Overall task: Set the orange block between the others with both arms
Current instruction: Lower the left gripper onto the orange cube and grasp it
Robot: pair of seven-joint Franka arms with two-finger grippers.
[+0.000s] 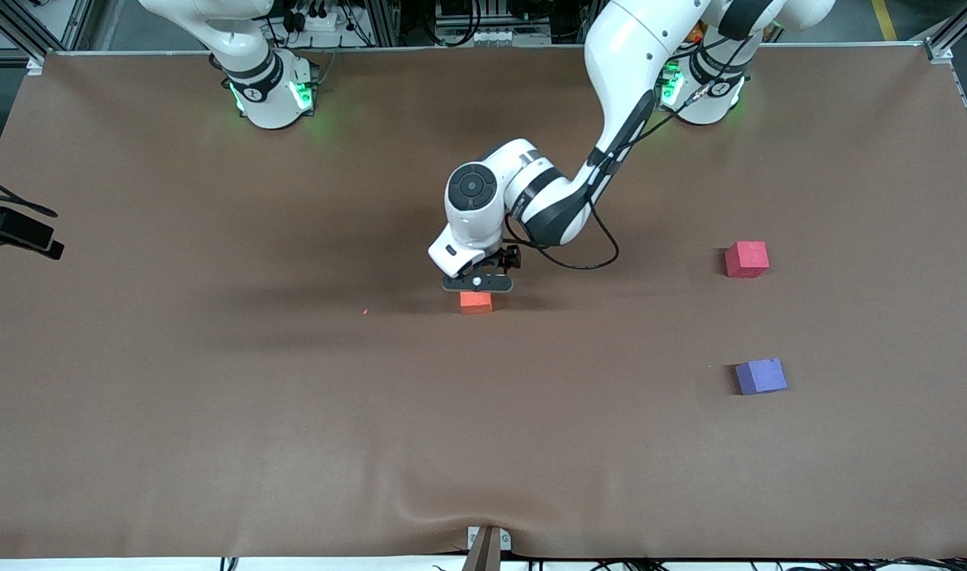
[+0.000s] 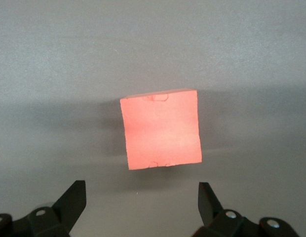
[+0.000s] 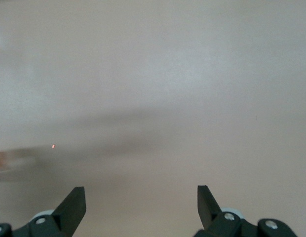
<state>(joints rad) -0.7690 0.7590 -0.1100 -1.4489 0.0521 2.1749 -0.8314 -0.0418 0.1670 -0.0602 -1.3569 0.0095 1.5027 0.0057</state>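
The orange block [image 1: 476, 302] [image 2: 160, 128] lies on the brown cloth near the middle of the table. My left gripper [image 1: 478, 284] [image 2: 141, 191] hangs low right over it, open, and its black fingers [image 2: 73, 198] stand apart from the block with nothing between them. The red-pink cube [image 1: 746, 259] and the purple-blue cube [image 1: 761, 376] sit toward the left arm's end, the purple-blue one nearer to the front camera, with a gap between them. My right gripper [image 3: 141, 193] waits, open and empty over bare cloth, and is at the edge of the front view.
A tiny orange crumb [image 1: 365, 312] [image 3: 54, 146] lies on the cloth beside the orange block, toward the right arm's end. My right gripper [image 1: 19, 230] juts in at that end's edge. A small bracket [image 1: 487, 546] sits at the table's front edge.
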